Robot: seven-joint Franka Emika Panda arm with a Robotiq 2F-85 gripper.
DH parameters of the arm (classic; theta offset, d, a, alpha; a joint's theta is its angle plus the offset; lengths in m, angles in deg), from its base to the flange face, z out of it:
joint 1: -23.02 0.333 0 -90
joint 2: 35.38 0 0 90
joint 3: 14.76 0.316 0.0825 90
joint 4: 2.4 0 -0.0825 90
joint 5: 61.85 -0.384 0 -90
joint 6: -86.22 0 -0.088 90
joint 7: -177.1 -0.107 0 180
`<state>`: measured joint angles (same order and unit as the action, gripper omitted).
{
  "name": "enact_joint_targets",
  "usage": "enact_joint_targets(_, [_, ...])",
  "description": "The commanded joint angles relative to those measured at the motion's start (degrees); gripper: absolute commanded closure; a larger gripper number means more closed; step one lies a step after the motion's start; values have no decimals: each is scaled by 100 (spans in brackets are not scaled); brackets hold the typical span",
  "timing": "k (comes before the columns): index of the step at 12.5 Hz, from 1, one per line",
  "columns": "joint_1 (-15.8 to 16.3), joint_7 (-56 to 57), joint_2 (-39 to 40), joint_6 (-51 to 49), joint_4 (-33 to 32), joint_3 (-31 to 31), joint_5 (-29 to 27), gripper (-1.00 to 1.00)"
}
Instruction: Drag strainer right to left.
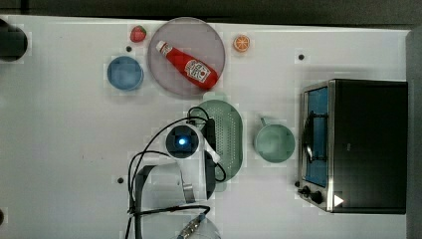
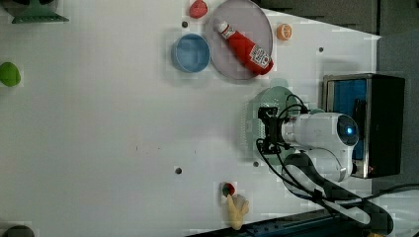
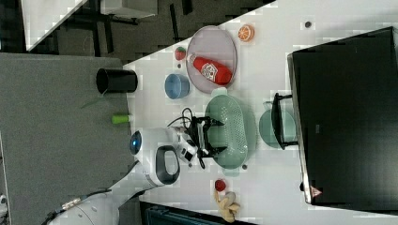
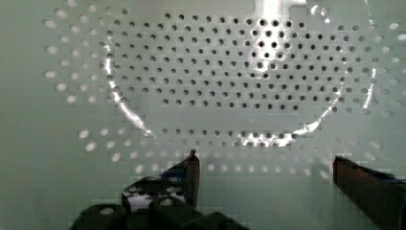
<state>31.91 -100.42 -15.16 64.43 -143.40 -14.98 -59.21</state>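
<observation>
White desk (image 1: 59, 149), dark floor beyond it. The strainer (image 1: 226, 137) sits mid-desk in the top view, between the plate (image 1: 171, 74) with its ketchup bottle (image 1: 188, 65) and the mug (image 1: 274, 143), oven (image 1: 363, 144) at the top view's right. The claw (image 4: 265, 165) hovers wide open over the strainer's holes, gripping nothing.

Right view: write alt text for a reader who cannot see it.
A white robot arm holds its open pincer over a pale green strainer on a white table. Beside the strainer sit a green mug and a black oven; a grey plate carries a ketchup bottle.
</observation>
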Motion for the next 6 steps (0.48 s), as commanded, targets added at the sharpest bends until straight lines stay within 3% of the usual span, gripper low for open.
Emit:
enact_joint_targets(1, [425, -474, -9, 27, 66, 73, 1, -100])
enact_joint_targets(6, [1016, -1281, 310, 7, 456, 77, -2, -100])
